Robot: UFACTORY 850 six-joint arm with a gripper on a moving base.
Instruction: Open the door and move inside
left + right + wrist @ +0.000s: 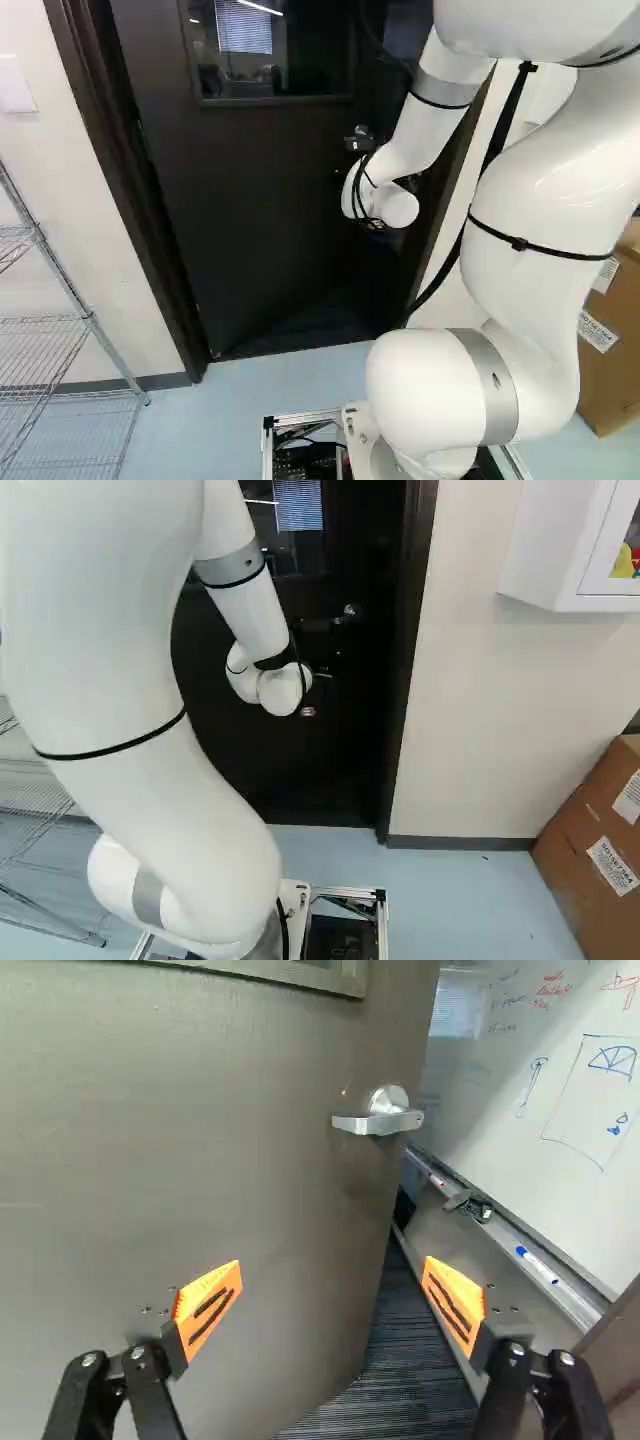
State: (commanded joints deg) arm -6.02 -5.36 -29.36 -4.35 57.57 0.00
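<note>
Standing ajar near centre of left base view, door (260,200) looks heavy, rigid; likely best pushed near free edge, below lever (378,1123). Gripper (332,1295) gapes wide, empty.

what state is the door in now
The door is partly open: the wrist view shows a whiteboard and dark floor beyond its edge.

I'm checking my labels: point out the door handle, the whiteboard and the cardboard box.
Door handle (375,1124): wrist view, middle of its lever.
Whiteboard (495,1085): wrist view, bare writing surface.
Cardboard box (568,865): right base view, its bare brown side.
</note>
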